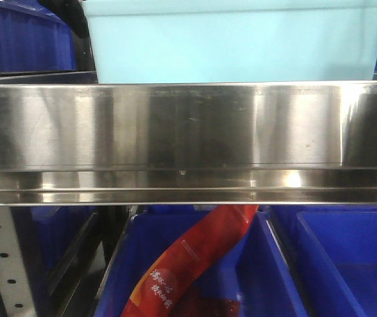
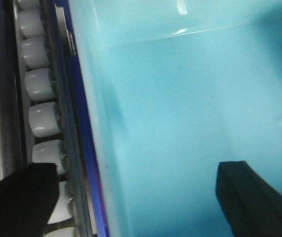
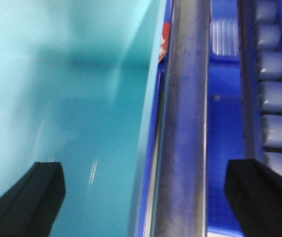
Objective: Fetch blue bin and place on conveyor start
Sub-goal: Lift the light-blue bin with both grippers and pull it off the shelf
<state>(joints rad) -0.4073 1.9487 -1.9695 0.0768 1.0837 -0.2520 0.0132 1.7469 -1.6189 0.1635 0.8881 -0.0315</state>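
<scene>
The blue bin (image 1: pixel 234 43) is a pale aqua tub standing on the shelf behind the steel rail. In the left wrist view the blue bin (image 2: pixel 180 113) fills most of the frame. My left gripper (image 2: pixel 133 170) is open and straddles the bin's left wall, with one finger outside over the rollers and one inside the tub. In the right wrist view the blue bin (image 3: pixel 66 108) fills the left half. My right gripper (image 3: pixel 144 170) is open and straddles the bin's right wall and the steel bar. The conveyor start is out of view.
A shiny stainless-steel shelf rail (image 1: pixel 188 125) runs across the front. Below it stand dark blue crates (image 1: pixel 346 264); one holds a red packet (image 1: pixel 195 254). White rollers (image 2: pixel 39 84) run along the bin's left side. A steel bar (image 3: pixel 182 123) and rollers (image 3: pixel 274 94) run along its right.
</scene>
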